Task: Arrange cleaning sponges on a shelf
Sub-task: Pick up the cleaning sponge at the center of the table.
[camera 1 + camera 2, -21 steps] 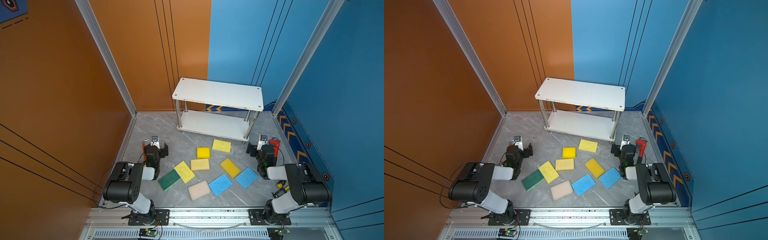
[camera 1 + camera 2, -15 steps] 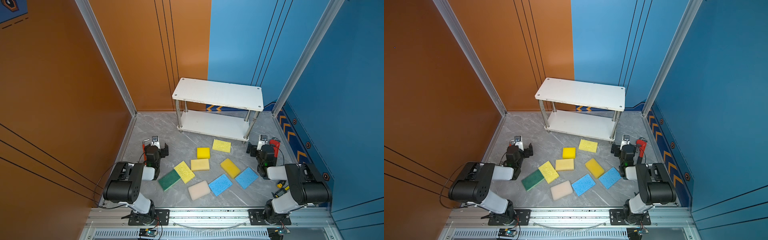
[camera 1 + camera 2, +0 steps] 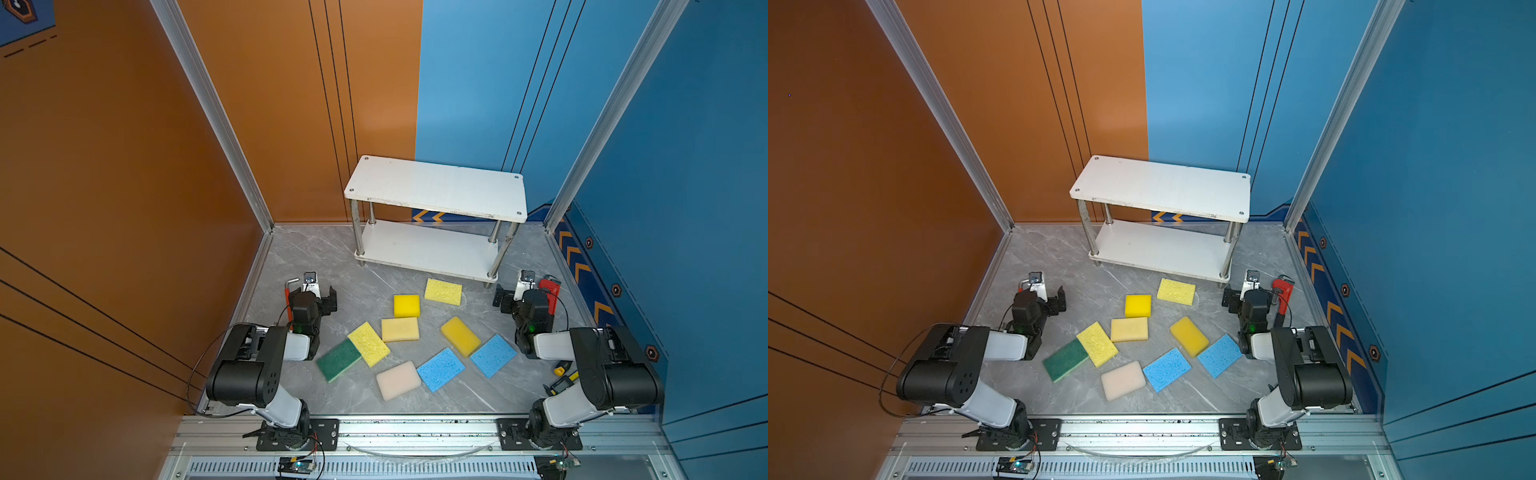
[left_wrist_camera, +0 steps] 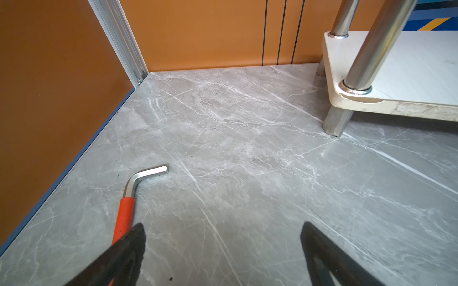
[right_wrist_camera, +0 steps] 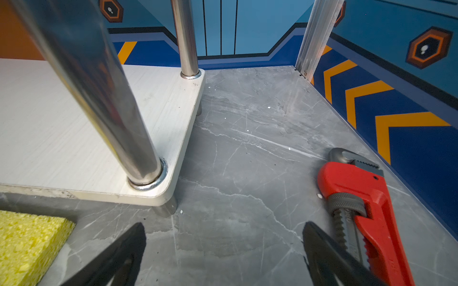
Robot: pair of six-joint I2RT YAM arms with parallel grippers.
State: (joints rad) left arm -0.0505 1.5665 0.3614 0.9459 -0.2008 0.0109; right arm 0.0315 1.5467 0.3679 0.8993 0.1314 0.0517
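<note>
Nothing is moving since earlier: left tool (image 3: pixel 321 293) and right tool (image 3: pixel 513 293) are standing open and empty, while cleaning sponges (image 3: pixel 400 329), likely light and squashy, are lying on the bench (image 3: pixel 316 257) before the shelf (image 3: pixel 432 195), inviting side-edge pinches.

Shelf (image 3: pixel 434 192) matt white boards, glossy chrome posts; sponges (image 3: pixel 368 343) porous.

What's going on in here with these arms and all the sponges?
The left end effector and right end effector sit low over the floor, both open and holding nothing. Nine sponges lie scattered between them. The white two-tier shelf behind has none on it yet.
</note>
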